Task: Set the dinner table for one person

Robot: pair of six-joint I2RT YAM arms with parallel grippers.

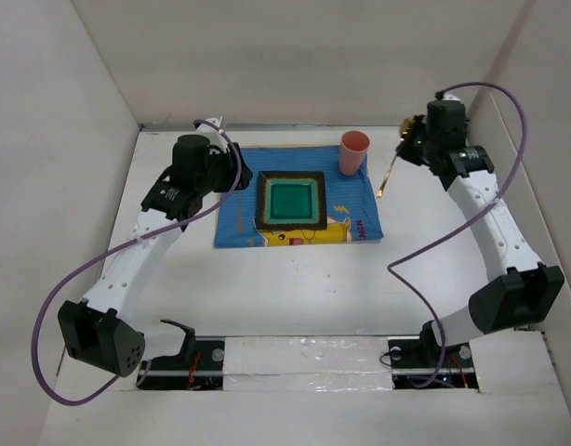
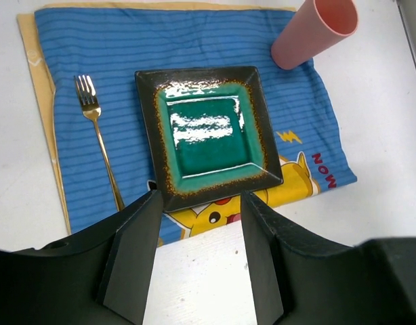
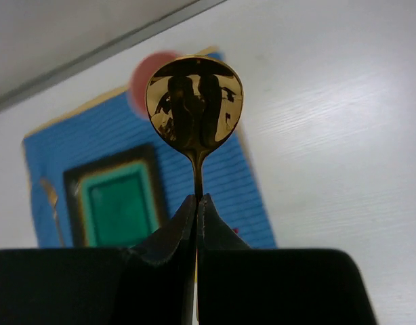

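Your counter [image 1: 304,288] spans the view; far centre, a blue mat [image 1: 234,223] carries plate [image 1: 292,201], fork [image 2: 99,145] left, cup [image 1: 353,153] far right. Your left pincer [image 2: 200,200] hangs spread, empty; your right pincer [image 3: 196,203] is clamped on a gold spoon [image 3: 194,101], aloft.

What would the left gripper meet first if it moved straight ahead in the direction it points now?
That can't be told: the open left gripper is held clear above the green plate, but depth and its exact heading are unclear.
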